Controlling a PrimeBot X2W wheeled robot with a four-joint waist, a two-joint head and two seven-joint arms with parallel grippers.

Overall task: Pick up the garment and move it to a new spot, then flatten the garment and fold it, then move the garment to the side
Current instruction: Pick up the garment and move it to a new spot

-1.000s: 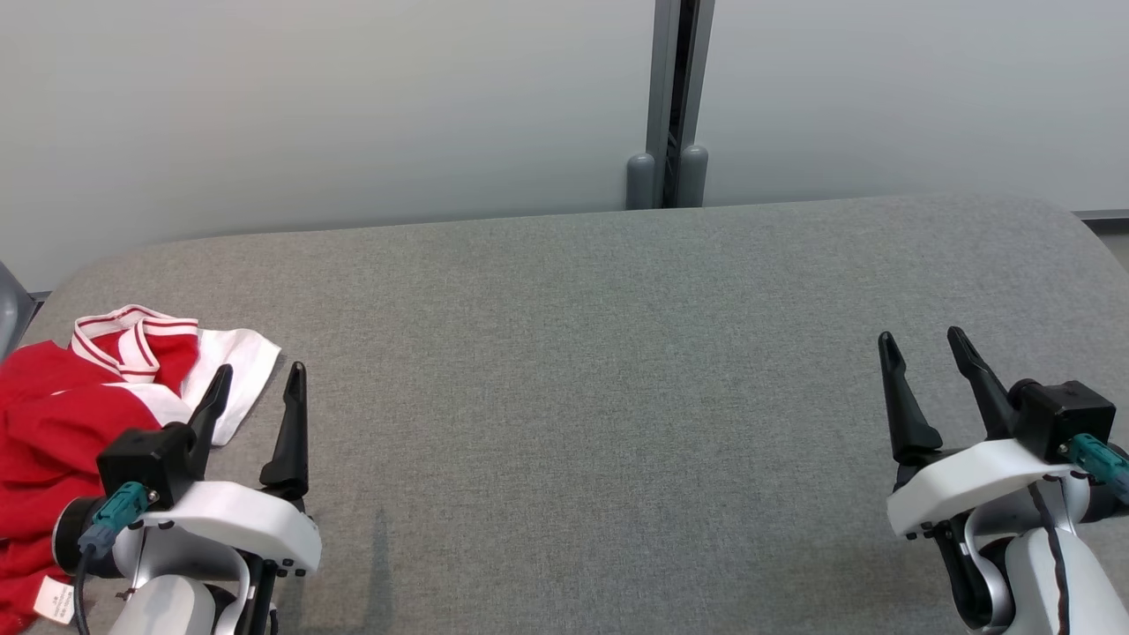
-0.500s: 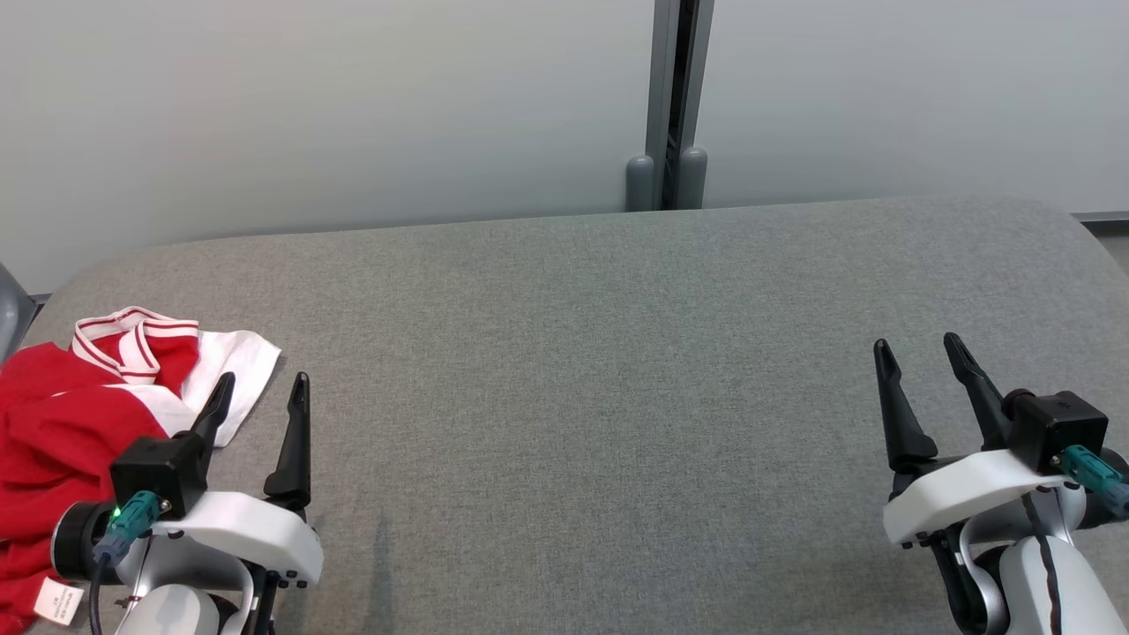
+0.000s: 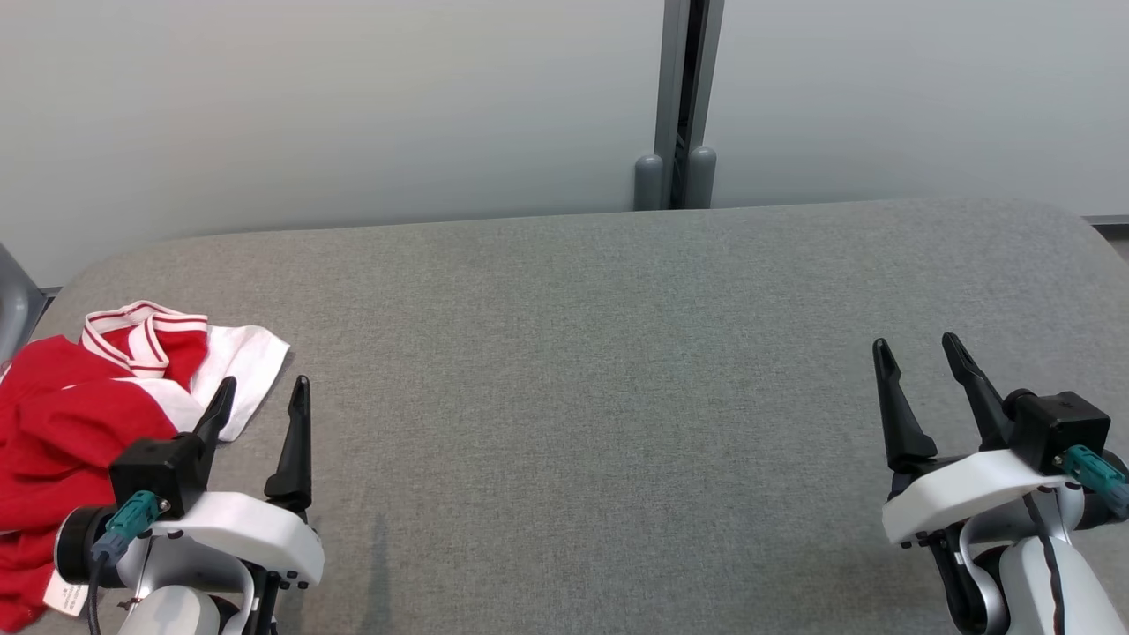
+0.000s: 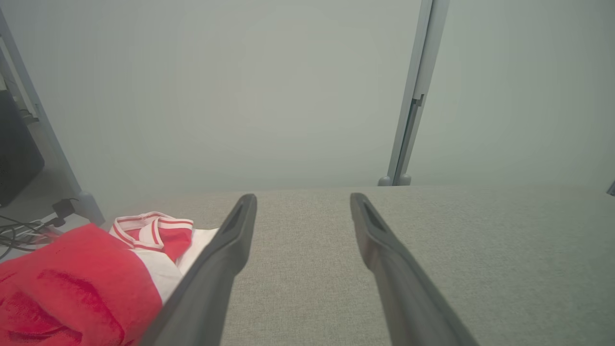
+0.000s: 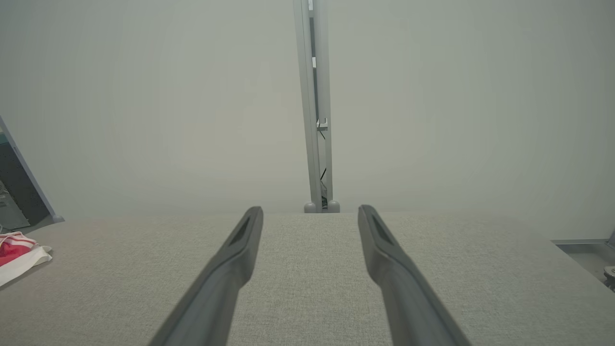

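- Head view: The crumpled red-and-white garment [image 3: 79,423] lies bunched at the far left of the grey padded table [image 3: 573,353]. Its white edge sits just outboard of the left gripper [image 3: 265,381]. Over the past second both grippers have sunk a touch and then settled. The whole frame has also slid slightly, which is a camera shift and not a move of the cloth. The garment looks untouched, so the pick-up appears yet to begin. The right gripper [image 3: 915,340] waits well apart from the garment, over bare table. Both arms are held low with fingers pointing away from the robot, jaws spread wide and empty.
- Left wrist view: The left gripper [image 4: 302,197] is above the tabletop, with only bare grey fabric between its parted fingers. The garment [image 4: 72,278] lies to the left of the left-hand finger and is partly hidden behind it, its striped collar [image 4: 153,228] farther ahead. Whether that finger brushes the cloth cannot be told.
- Right wrist view: The right gripper [image 5: 311,208] points straight across the table, fingers wide apart with nothing between them. A corner of the garment [image 5: 17,252] lies far off to its left.
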